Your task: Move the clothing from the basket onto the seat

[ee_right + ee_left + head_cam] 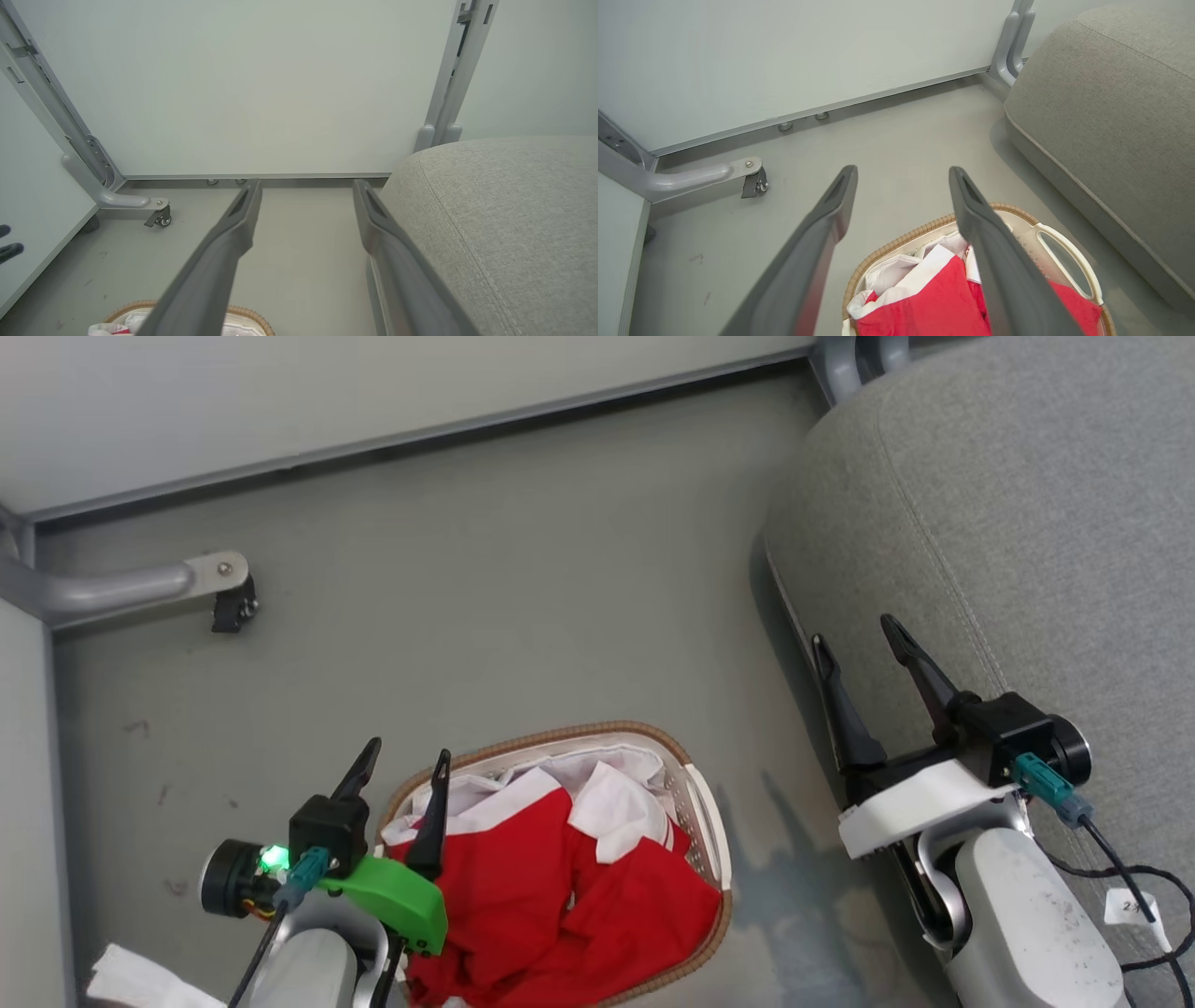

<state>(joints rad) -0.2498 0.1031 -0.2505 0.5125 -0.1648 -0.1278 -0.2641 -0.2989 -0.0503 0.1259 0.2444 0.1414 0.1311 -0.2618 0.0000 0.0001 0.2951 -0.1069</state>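
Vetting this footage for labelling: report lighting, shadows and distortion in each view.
Head view: soft, even light, no glare; a faint shadow, apparently of the right gripper, lies on the floor beside the basket. Left wrist view: the clothing is sharp, the left gripper slightly soft. Right wrist view: the wide angle splays the frame posts outward toward the top; the sofa weave is crisp.

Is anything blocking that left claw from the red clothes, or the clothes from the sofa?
Nothing visible does. The open left claw hangs at the basket rim, the red clothing lies uncovered on top, and just floor lies between basket and sofa.
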